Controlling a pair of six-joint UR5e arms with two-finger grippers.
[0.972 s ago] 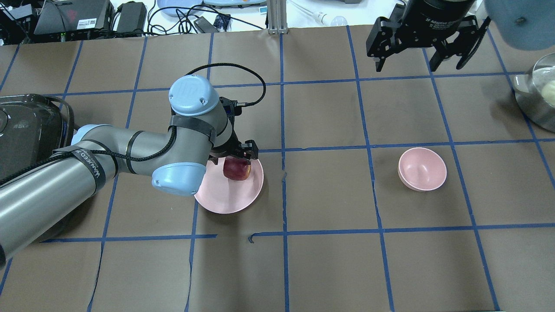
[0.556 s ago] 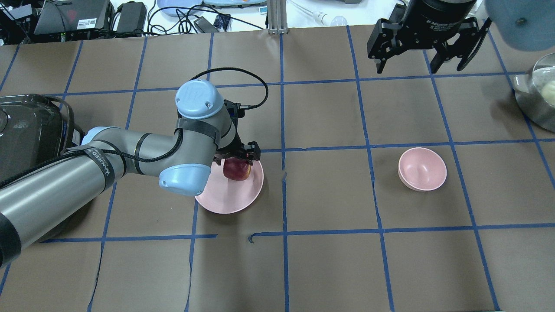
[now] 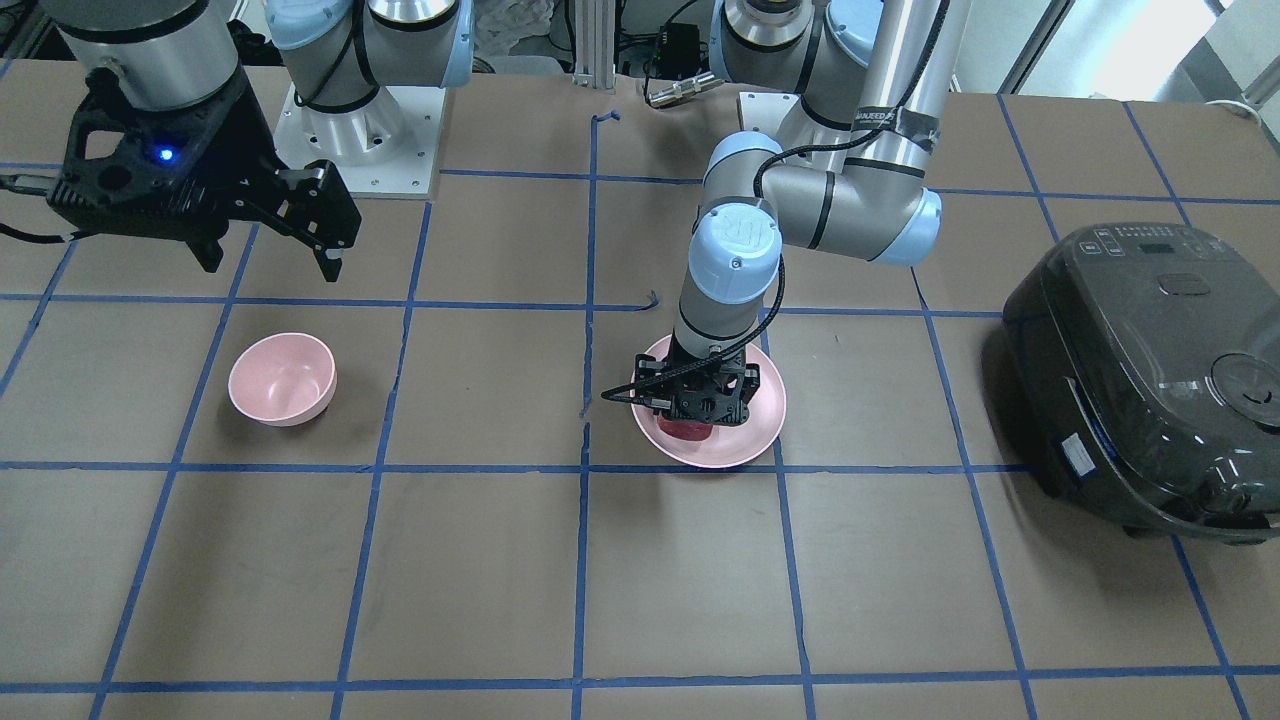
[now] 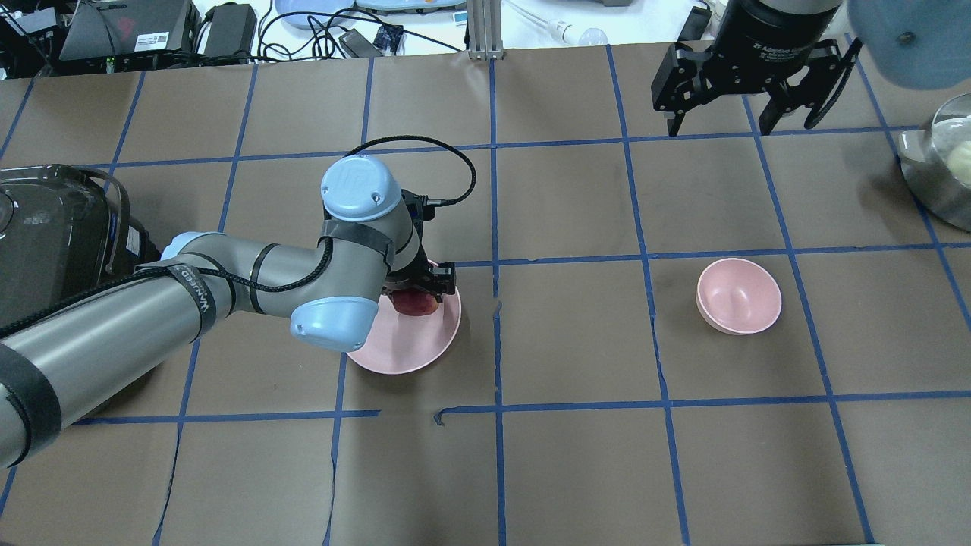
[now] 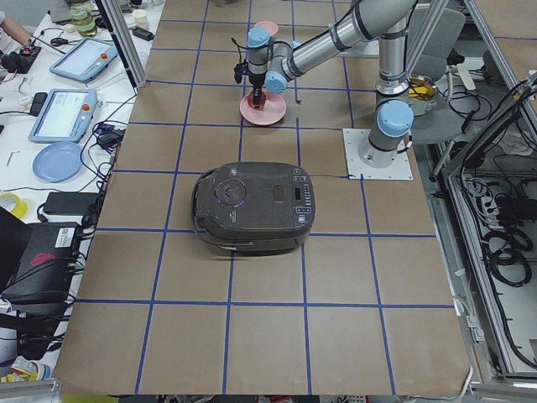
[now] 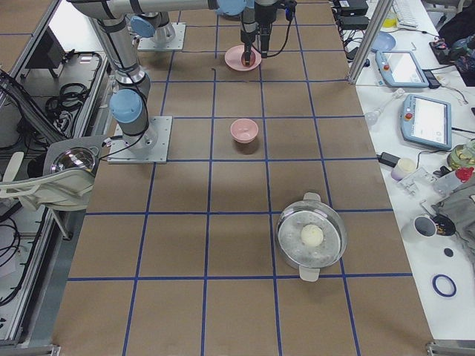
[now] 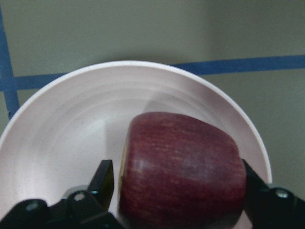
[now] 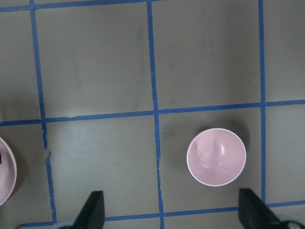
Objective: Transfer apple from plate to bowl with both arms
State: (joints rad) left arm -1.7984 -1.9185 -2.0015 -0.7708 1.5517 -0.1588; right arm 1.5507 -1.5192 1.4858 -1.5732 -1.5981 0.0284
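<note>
Apple (image 7: 181,167) on plate (image 7: 57,143), L gripper (image 7: 177,170) fingers astride it, pinch unclear; R gripper (image 4: 747,125) spread; bowl (image 4: 740,296) empty. Lift/handover/drop pending.

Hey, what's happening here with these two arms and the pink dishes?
The left gripper is down over the plate, its fingers on either side of the apple that lies there. Whether they squeeze it yet can't be told. The right gripper hangs open above the table, and the bowl is empty.
</note>
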